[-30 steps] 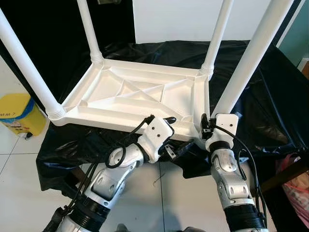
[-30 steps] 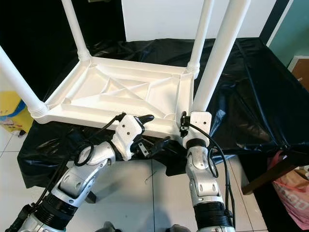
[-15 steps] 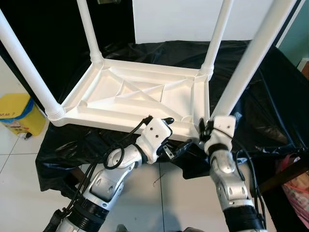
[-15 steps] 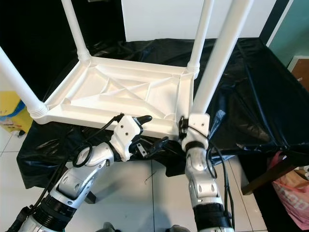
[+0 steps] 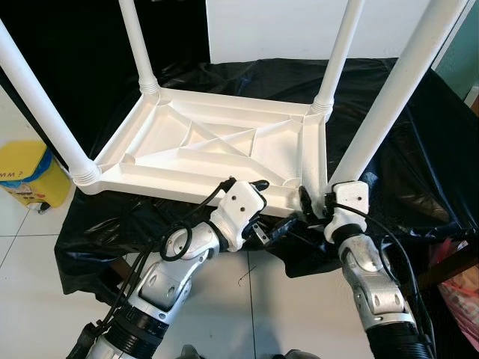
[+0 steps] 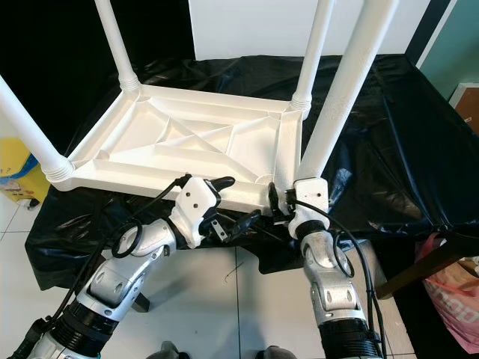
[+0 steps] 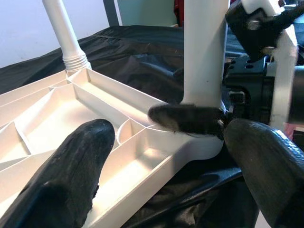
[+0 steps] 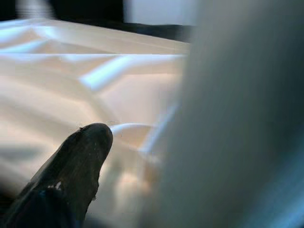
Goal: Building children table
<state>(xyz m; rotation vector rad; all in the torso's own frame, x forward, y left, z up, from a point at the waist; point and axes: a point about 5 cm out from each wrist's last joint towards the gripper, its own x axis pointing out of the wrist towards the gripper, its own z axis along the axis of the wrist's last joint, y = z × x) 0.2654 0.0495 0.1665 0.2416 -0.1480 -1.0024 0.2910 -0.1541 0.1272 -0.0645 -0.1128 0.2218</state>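
A white plastic children's table (image 5: 217,142) lies upside down on a black-draped surface (image 5: 419,149), its four legs pointing up. My right gripper (image 5: 311,202) is at the base of the near right leg (image 5: 389,97), open. In the left wrist view one of the right gripper's fingers (image 7: 185,118) lies across that leg's foot. In the right wrist view the other finger (image 8: 76,166) rests beside the blurred leg. My left gripper (image 5: 275,206) is open, its fingers straddling the table's near rim (image 7: 156,156) just left of that corner.
A yellow bin (image 5: 26,176) stands on the white tile floor at the left. A pink bag (image 5: 460,292) and a dark wooden bar sit at the right. A white panel (image 5: 277,30) stands behind the table.
My right wrist has swung to the right and tilted around the near right leg's base. The left gripper has stayed at the rim.
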